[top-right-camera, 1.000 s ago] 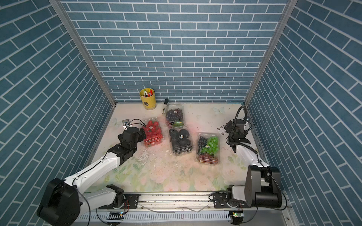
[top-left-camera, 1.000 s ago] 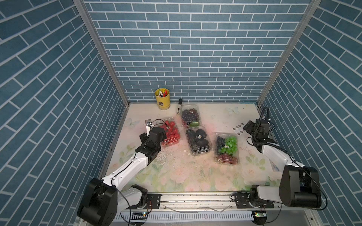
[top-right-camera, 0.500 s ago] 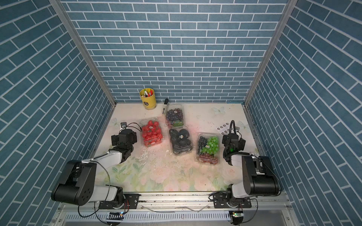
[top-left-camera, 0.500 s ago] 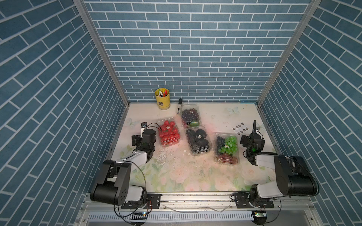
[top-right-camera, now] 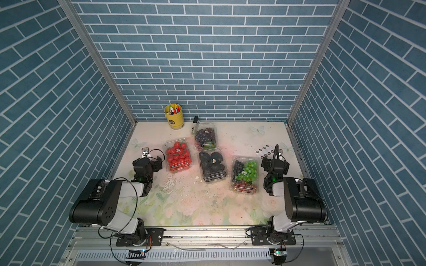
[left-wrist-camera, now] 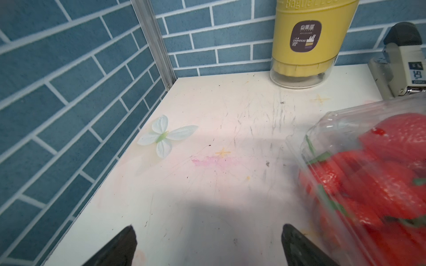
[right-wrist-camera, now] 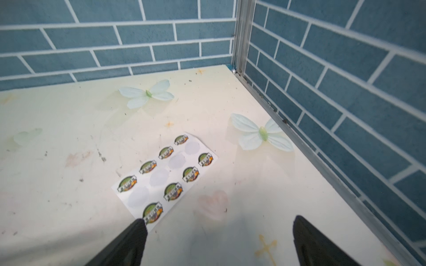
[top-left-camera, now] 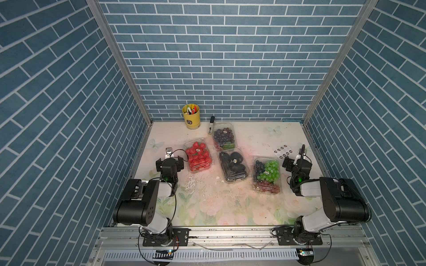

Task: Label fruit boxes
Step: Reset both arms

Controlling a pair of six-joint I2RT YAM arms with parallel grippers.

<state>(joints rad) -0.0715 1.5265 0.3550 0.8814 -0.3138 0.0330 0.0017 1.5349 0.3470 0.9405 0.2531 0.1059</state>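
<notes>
Left wrist: strawberry punnet (left-wrist-camera: pixel 368 172) half off-frame

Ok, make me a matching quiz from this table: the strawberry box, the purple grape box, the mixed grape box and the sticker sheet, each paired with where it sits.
Things:
1. strawberry box
2. purple grape box
3. mixed grape box
4. sticker sheet

Places, among these four:
A. furthest to the right
B. furthest back
C. nearest the front
D. furthest to the left

Pairs: 1-D, 2-B, 3-C, 4-A
</notes>
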